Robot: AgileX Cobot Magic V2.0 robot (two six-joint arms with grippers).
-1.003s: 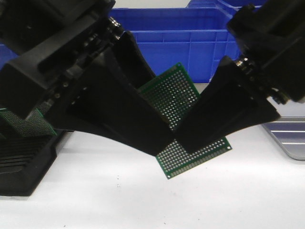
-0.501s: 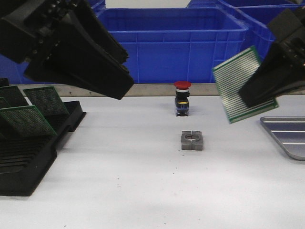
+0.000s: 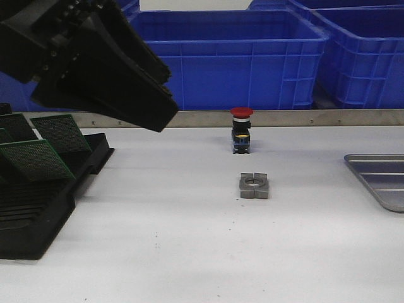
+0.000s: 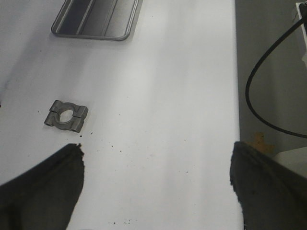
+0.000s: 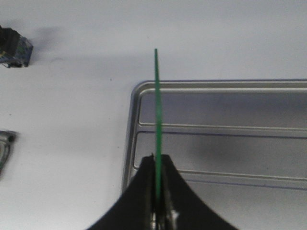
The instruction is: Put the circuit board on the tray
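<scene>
Board sits edge-on in the right gripper, pinched between the two fingers and held above the tray near its end rim. Going left to right in the front view: the rack with spare green boards, the left gripper hanging above it, a red-capped button, a grey clamp block, then the tray's corner at the far right edge. The left wrist view shows that gripper's fingers spread wide apart with nothing between them. Judging by this, pick-up and carry are done — what's left is lowering the board, tilting it flat and letting go. The tray looks bare, so nothing is placed yet.
</scene>
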